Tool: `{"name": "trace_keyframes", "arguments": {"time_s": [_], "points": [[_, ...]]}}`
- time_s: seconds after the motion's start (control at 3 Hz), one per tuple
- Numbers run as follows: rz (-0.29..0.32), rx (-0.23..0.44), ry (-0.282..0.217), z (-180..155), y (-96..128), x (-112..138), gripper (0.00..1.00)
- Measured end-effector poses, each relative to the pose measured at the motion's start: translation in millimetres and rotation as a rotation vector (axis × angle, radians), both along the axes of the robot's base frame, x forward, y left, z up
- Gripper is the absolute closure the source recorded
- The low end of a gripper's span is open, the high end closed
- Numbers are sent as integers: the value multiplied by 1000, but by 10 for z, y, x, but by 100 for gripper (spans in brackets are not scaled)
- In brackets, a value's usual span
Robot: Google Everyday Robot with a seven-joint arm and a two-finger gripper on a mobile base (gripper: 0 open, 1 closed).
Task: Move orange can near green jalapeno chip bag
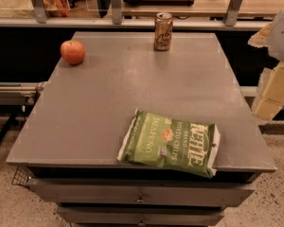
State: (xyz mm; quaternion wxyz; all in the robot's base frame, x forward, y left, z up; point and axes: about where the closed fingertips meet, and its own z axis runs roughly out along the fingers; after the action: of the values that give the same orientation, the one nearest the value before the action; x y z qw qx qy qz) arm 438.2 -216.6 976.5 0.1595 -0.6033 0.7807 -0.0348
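Observation:
The orange can (163, 31) stands upright at the far edge of the grey table (109, 103), a little right of the middle. The green jalapeno chip bag (169, 143) lies flat at the table's near edge, right of center, with one corner over the edge. The can and the bag are far apart. My gripper (276, 86) shows only as pale cream and yellowish parts at the right edge of the view, beside the table's right side and away from both the can and the bag.
A red-orange apple (73, 52) sits at the table's far left corner. Behind the table runs a shelf with metal posts (116, 6) and a rail. Drawers (142, 195) sit under the tabletop. The floor is speckled.

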Motion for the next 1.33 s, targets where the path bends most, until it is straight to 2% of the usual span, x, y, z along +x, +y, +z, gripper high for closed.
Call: {"name": "trace_keyframes", "arguments": {"time_s": [0.33, 0.67, 1.0, 1.33], "points": [[0, 0, 0, 0, 0, 0, 0], [-1, 7, -21, -3, 3, 65, 0], [-27, 76, -67, -30, 10, 387, 0], [-79, 218, -161, -122, 66, 1165, 0]]}}
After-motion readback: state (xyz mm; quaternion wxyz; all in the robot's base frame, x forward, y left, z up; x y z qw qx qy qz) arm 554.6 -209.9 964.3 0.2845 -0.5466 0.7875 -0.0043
